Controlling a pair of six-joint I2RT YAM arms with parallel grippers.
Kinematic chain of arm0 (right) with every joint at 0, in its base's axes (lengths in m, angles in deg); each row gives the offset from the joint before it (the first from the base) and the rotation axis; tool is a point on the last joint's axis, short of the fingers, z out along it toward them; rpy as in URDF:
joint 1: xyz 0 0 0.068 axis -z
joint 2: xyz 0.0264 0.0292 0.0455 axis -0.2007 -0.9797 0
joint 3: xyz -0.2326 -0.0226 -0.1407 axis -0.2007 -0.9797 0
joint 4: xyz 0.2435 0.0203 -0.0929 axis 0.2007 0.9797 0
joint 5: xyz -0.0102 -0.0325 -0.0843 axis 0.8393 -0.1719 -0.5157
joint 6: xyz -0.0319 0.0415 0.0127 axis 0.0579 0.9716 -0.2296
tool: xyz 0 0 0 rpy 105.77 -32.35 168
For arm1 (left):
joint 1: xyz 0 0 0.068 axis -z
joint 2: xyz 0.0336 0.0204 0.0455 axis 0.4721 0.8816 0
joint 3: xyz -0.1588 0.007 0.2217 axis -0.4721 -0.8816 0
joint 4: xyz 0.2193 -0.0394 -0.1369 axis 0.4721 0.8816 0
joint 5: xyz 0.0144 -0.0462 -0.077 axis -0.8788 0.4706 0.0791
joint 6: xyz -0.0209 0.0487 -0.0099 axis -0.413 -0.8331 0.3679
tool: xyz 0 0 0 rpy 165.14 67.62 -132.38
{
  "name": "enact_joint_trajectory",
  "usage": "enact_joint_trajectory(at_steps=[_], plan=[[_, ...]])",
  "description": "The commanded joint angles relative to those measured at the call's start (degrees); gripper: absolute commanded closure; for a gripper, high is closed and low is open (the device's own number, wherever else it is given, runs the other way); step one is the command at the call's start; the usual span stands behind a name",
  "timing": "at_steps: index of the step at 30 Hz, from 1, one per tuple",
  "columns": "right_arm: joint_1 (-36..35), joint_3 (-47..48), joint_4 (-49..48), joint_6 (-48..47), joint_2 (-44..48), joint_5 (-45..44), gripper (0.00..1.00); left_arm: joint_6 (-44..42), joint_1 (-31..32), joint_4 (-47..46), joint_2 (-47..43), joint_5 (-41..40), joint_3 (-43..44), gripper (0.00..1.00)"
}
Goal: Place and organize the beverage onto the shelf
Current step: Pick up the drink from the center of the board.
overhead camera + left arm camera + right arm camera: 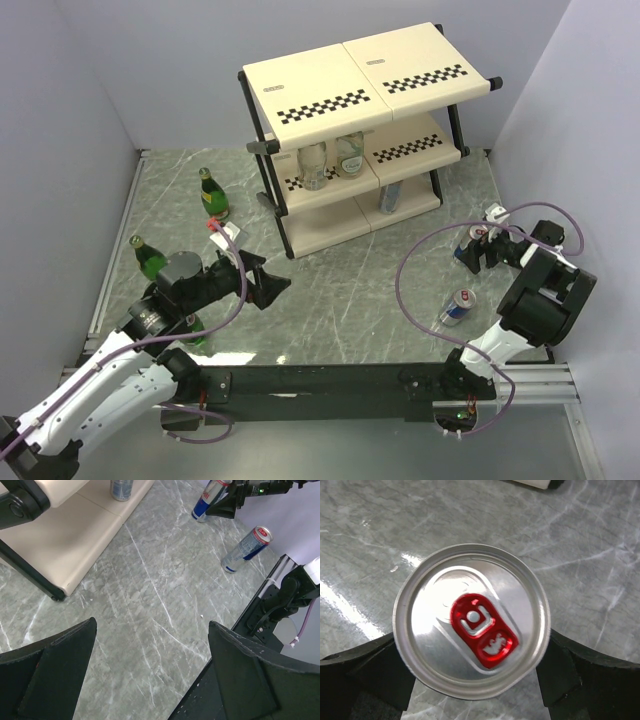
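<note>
The shelf (pixel 330 80) stands at the back centre. Two clear bottles (pixel 315 165) stand on its middle tier and one silver-and-blue can (pixel 390 197) on the bottom tier. My right gripper (pixel 478 247) is closing on an upright can (pixel 472 620), seen from above between both fingers (pixel 370 672). Another can (pixel 458 307) stands nearer the arm bases. My left gripper (pixel 268 285) is open and empty over bare table (pixel 152 625). Two green bottles (pixel 212 195) (pixel 150 258) stand at the left. A third green bottle (pixel 197 333) is mostly hidden under my left arm.
Grey walls close in the left, back and right sides. A black rail (pixel 330 385) runs along the near edge between the arm bases. In the left wrist view the shelf's bottom panel (pixel 75 540) and black leg (pixel 30 572) lie ahead left.
</note>
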Motion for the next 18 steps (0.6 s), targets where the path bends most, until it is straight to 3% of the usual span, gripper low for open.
enact_joint_trajectory(at_steps=[1,15,18], plan=[[-0.5,1.4,0.2,-3.1,-0.8,4.2,0.12,0.1,-0.8,-2.8,0.4,1.7,-0.4,0.01],[-0.5,2.7,1.5,-5.1,-3.7,6.2,0.32,0.3,-1.5,-3.0,1.0,2.0,-0.5,0.0],[-0.5,3.5,3.4,-6.5,-3.7,6.6,0.56,0.4,-1.6,-3.0,1.2,2.1,-0.5,0.01]])
